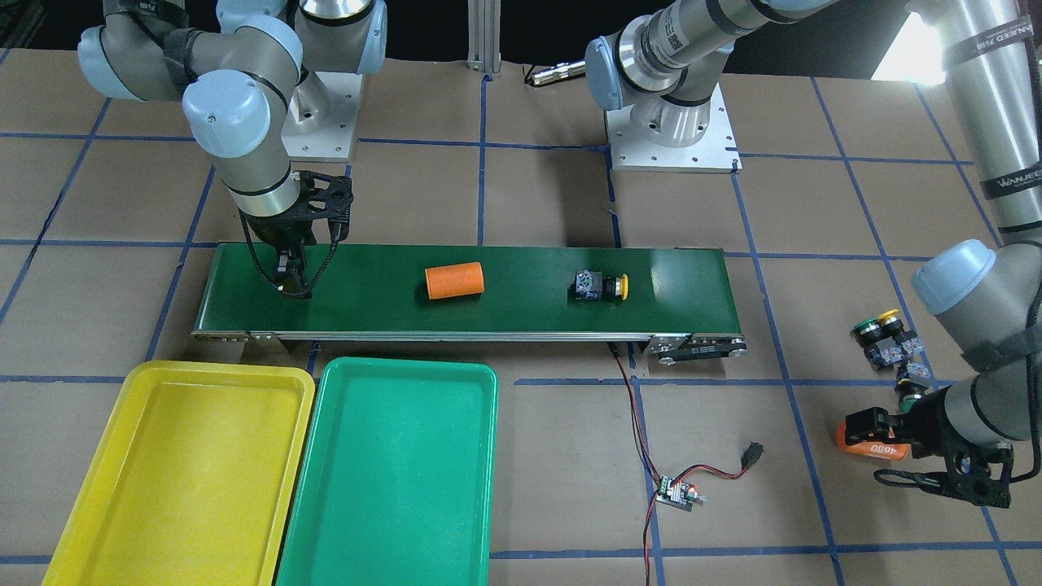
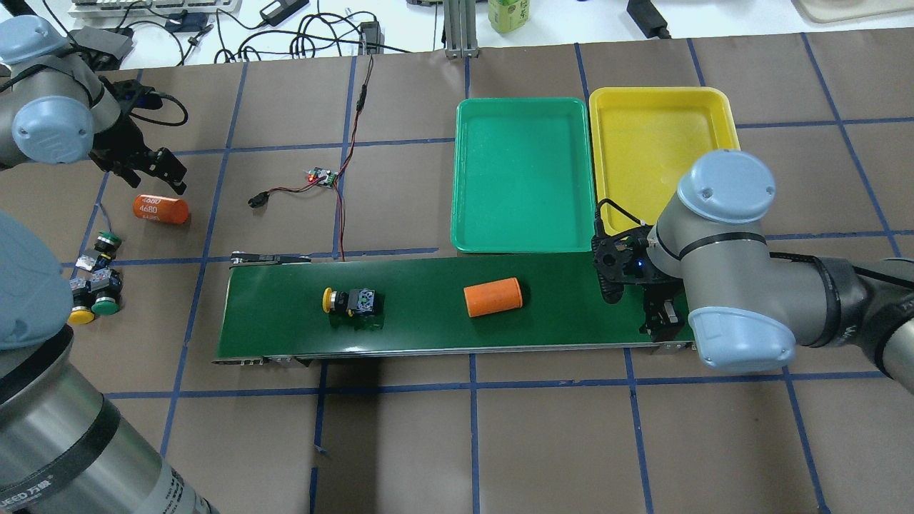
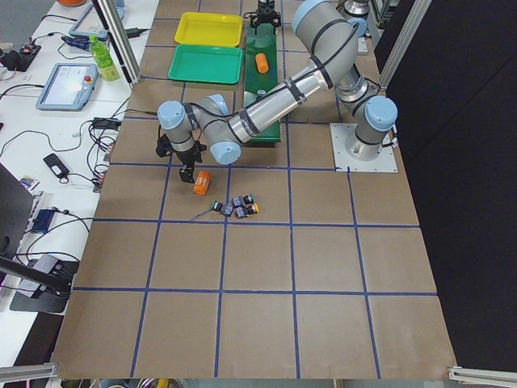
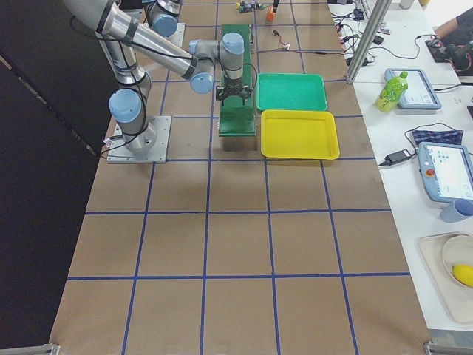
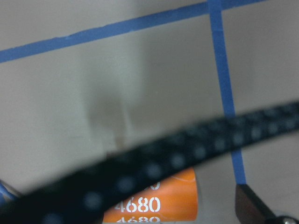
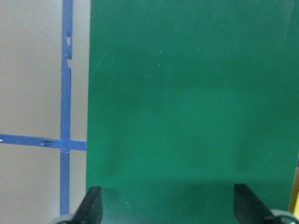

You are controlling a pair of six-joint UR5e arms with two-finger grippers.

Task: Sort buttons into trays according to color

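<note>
One yellow-capped button (image 1: pixel 598 286) lies on its side on the conveyor belt, also in the overhead view (image 2: pixel 351 302). Three more buttons (image 2: pixel 96 293), two green-capped and one yellow-capped, cluster on the table at my left (image 1: pixel 887 338). The yellow tray (image 1: pixel 179 472) and the green tray (image 1: pixel 391 472) stand side by side, both empty. My right gripper (image 1: pixel 289 273) is open and empty just above the belt's end by the trays (image 6: pixel 170 205). My left gripper (image 2: pixel 153 170) is open over an orange cylinder (image 2: pixel 161 209) on the table; one finger (image 5: pixel 250 203) shows.
A second orange cylinder (image 1: pixel 454 281) lies mid-belt on the dark-green conveyor (image 1: pixel 366 285), between my right gripper and the button. A small controller board (image 1: pixel 676 492) with red and black wires lies in front of the belt. A cable blurs the left wrist view.
</note>
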